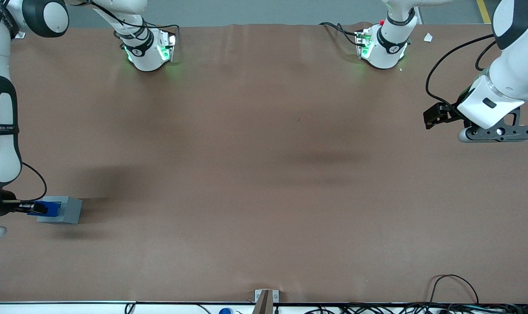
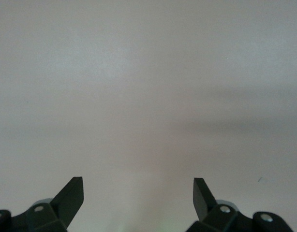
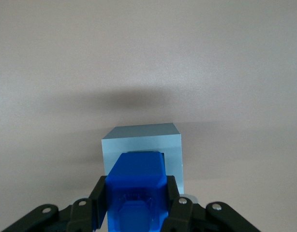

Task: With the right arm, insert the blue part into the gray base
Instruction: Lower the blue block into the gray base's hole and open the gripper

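The gray base [image 1: 67, 211] sits on the brown table at the working arm's end, fairly near the front camera. My right gripper [image 1: 40, 208] is shut on the blue part [image 1: 51, 208] and holds it at the base's top face. In the right wrist view the blue part [image 3: 136, 186] sits between the two black fingers [image 3: 101, 200], its forward end over the square recess of the gray base [image 3: 141, 140]. How deep the part sits in the recess is hidden.
The table [image 1: 264, 174] is a wide brown sheet. The two arm bases [image 1: 148, 50] stand along the edge farthest from the front camera. Cables [image 1: 453, 290] lie along the near edge. The left wrist view shows only bare table.
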### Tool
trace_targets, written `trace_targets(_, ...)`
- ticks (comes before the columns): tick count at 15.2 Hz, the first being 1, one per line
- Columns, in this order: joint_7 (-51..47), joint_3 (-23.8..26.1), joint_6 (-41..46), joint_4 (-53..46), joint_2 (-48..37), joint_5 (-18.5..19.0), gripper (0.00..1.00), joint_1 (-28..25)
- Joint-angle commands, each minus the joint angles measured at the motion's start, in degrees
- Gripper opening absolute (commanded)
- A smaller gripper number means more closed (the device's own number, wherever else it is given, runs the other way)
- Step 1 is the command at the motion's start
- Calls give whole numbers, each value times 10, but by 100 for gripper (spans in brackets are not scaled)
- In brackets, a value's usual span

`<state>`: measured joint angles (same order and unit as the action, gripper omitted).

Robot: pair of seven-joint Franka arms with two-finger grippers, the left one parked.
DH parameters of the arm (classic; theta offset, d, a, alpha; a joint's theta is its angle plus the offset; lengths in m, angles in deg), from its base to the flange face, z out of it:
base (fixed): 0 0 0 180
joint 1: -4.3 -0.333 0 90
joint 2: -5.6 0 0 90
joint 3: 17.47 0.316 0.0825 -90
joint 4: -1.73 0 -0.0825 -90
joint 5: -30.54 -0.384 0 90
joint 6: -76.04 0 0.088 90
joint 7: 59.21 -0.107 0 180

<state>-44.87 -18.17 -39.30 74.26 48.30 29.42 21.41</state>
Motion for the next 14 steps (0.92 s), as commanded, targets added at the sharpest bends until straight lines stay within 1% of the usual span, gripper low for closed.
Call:
trace_targets(1, 13, 10, 6, -10, 6, -17, 0, 12)
trace_targets(14, 31, 10, 0, -8, 21, -17, 0, 22)
